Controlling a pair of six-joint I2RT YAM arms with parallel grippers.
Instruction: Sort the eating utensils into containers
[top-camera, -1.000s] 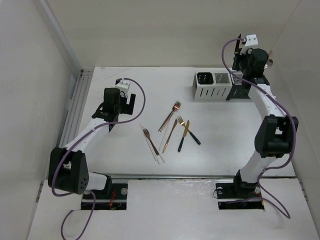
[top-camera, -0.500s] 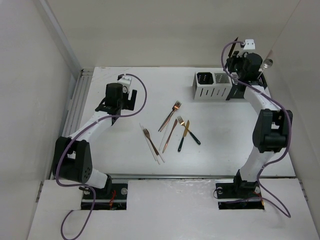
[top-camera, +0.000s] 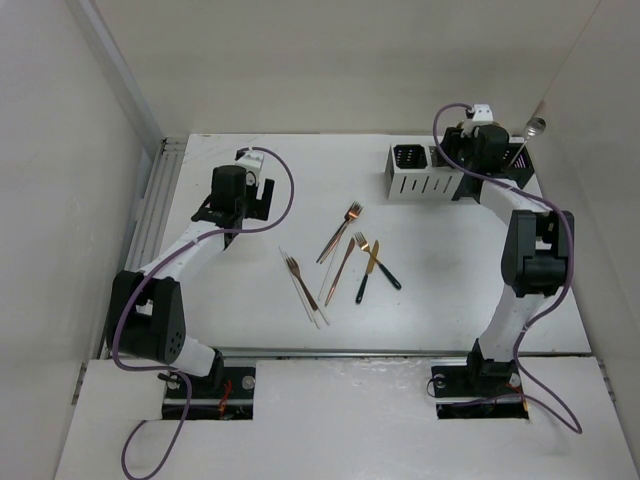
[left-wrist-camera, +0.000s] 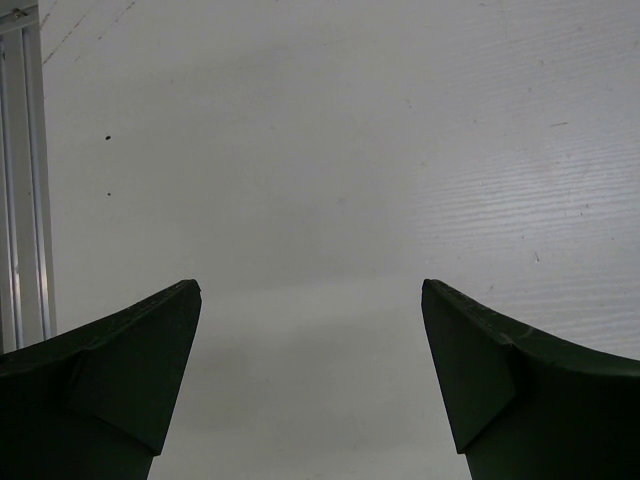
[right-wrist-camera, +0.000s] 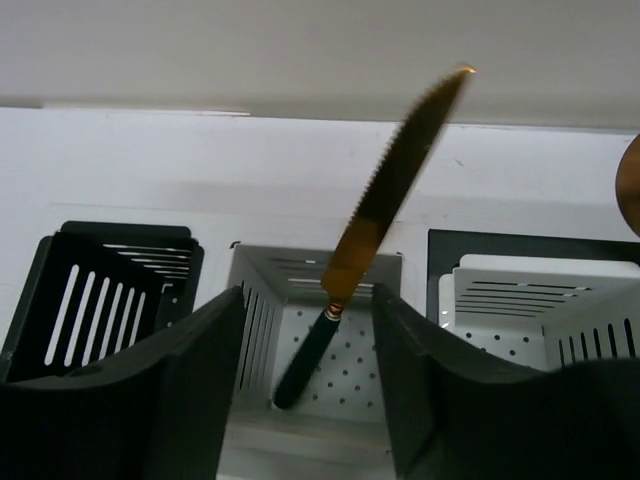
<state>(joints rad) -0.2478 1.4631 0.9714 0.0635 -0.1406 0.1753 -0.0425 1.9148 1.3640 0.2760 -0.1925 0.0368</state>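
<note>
Knife (right-wrist-camera: 368, 235) tilted inside white container (right-wrist-camera: 258, 320)

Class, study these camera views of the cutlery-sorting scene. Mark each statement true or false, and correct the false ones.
1. The gold-bladed knife with a black handle stands tilted in a white slotted box. True.
2. The left gripper holds a copper fork. False: it is open and empty above the white table.
3. The right gripper clamps the knife's blade. False: its fingers stand apart on either side of the knife.
4. Several slim metal utensils lie loose on the table between the arms. True.
</note>
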